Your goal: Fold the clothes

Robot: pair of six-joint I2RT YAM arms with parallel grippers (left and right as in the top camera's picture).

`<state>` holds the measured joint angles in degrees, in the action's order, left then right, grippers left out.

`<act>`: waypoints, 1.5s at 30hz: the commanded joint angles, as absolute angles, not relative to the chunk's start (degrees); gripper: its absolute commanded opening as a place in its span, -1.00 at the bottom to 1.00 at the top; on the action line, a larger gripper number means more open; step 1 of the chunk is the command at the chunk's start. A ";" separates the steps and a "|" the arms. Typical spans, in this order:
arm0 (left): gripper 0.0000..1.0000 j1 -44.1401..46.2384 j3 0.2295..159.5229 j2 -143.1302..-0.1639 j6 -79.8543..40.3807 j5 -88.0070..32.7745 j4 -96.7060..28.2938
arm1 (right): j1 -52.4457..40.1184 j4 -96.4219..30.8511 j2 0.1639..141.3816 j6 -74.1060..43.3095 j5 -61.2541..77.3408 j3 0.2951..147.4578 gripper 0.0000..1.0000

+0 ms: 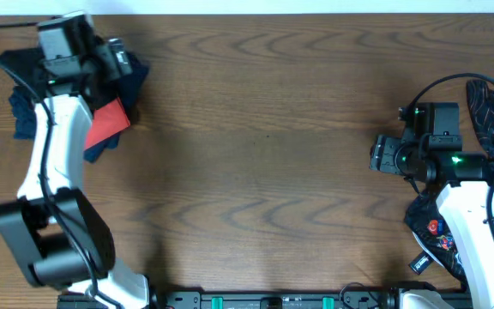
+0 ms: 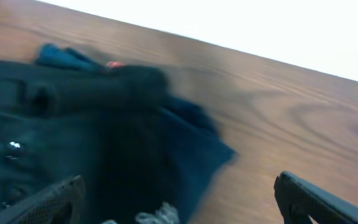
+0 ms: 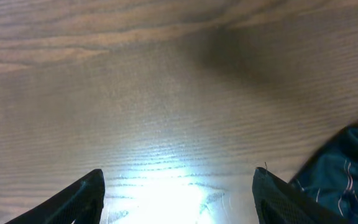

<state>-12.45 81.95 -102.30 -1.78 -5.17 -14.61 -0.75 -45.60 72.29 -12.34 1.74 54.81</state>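
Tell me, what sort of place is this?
Likely a robotics lab workbench, not a home: a left arm and a right arm stand at a wooden table, with heaps of clothes at each end.

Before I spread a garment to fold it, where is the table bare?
The wide middle of the table is bare, between the dark clothes pile at the far-left corner and the printed clothes along the right edge. Both ends are crowded.

Left arm (image 1: 54, 146) and right arm (image 1: 470, 215) hold jaws spread wide.
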 commanded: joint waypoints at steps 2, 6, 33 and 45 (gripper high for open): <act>0.96 -15.62 82.63 -108.18 -2.63 -4.45 -10.00 | -0.38 -46.87 72.40 -12.19 1.98 55.70 0.48; 0.97 -16.78 82.63 -112.29 -2.61 -4.47 -2.59 | -0.38 -48.03 72.40 -13.63 2.02 55.70 0.47; 0.82 -18.94 85.36 -122.06 -2.68 -10.09 25.39 | -0.43 -52.51 72.38 -14.33 1.98 55.70 0.55; 0.92 -10.66 94.26 -109.75 -2.61 -17.58 13.85 | -0.43 -50.30 72.38 -14.31 1.98 55.70 0.68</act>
<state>-14.33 93.30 -112.03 -2.92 -15.11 16.56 -0.75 -50.76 72.29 -13.65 1.76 54.81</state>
